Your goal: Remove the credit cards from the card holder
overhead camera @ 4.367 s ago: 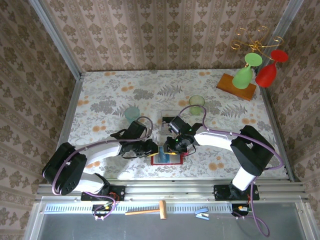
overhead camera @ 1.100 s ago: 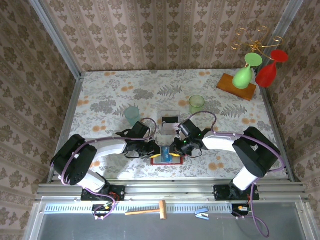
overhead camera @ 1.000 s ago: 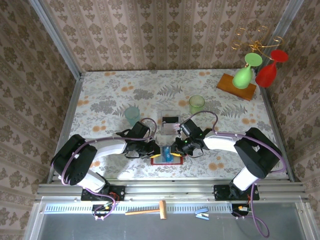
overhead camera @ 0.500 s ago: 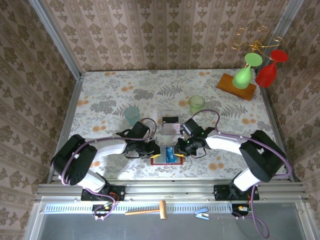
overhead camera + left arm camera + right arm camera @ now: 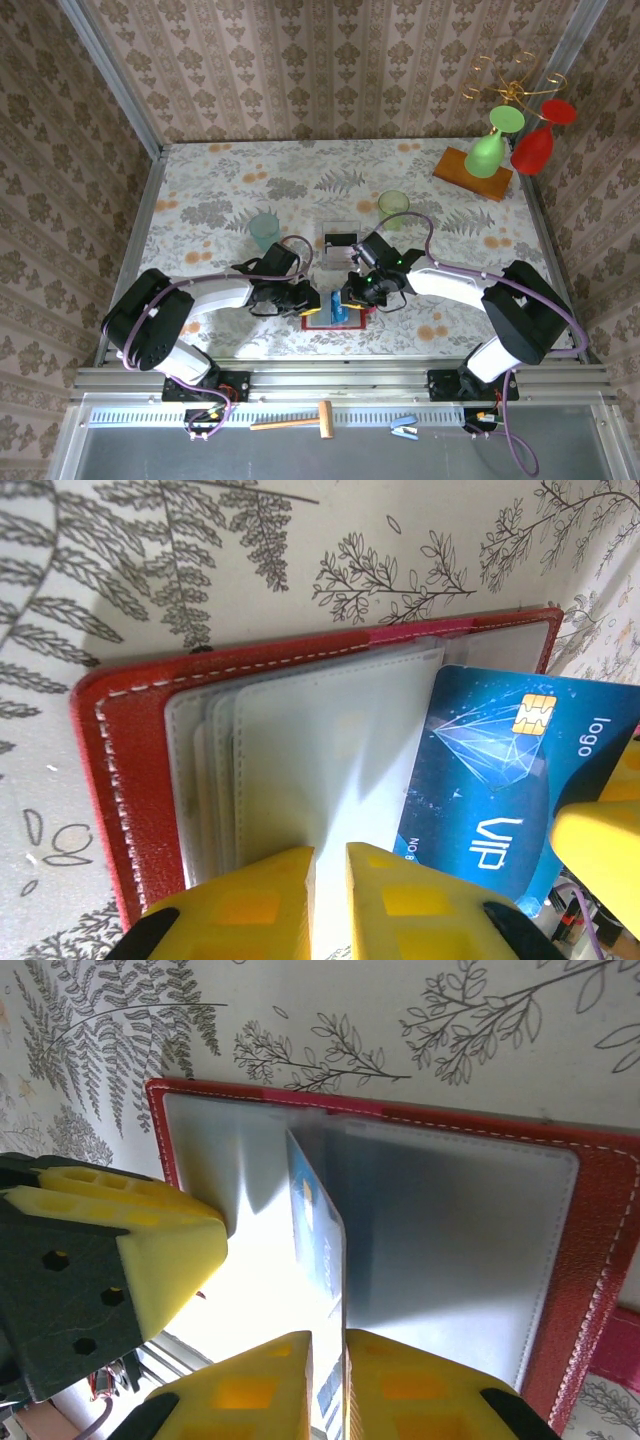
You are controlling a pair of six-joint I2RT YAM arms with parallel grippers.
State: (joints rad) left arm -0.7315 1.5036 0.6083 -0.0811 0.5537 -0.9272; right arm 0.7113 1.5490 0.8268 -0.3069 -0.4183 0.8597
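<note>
Lying open just inside the near edge of the bench [image 5: 220, 170], about midway along it, the red card holder [image 5: 312, 322] shows its grey inside and clear sleeves to both wrist cameras. The bench wears a pale cloth printed with grey ferns and orange blooms. Brown damask wallpaper [image 5: 300, 70] closes the cell on three sides, and a metal rail [image 5: 340, 380] runs along the near edge.

The left gripper [image 5: 328, 865] comes in from the holder's left; its yellow fingers [image 5: 245, 890] are almost pressed together, with a leaf of clear sleeve in the thin gap. The right gripper [image 5: 327, 1355] has its fingers [image 5: 400, 1370] parted around the dark blue card [image 5: 500, 770], which juts partway out of a sleeve with its chip and "VIP" print exposed. From above, the card [image 5: 341, 310] sits over the holder's right half.

A clear plastic box [image 5: 340, 238] stands just beyond the holder, with a teal cup [image 5: 264, 230] to its left and a green cup [image 5: 393, 208] to its right. At the far right corner, a wooden base [image 5: 472, 172] carries a gold rack with a green glass [image 5: 487, 150] and a red glass [image 5: 535, 145] hanging from it.
</note>
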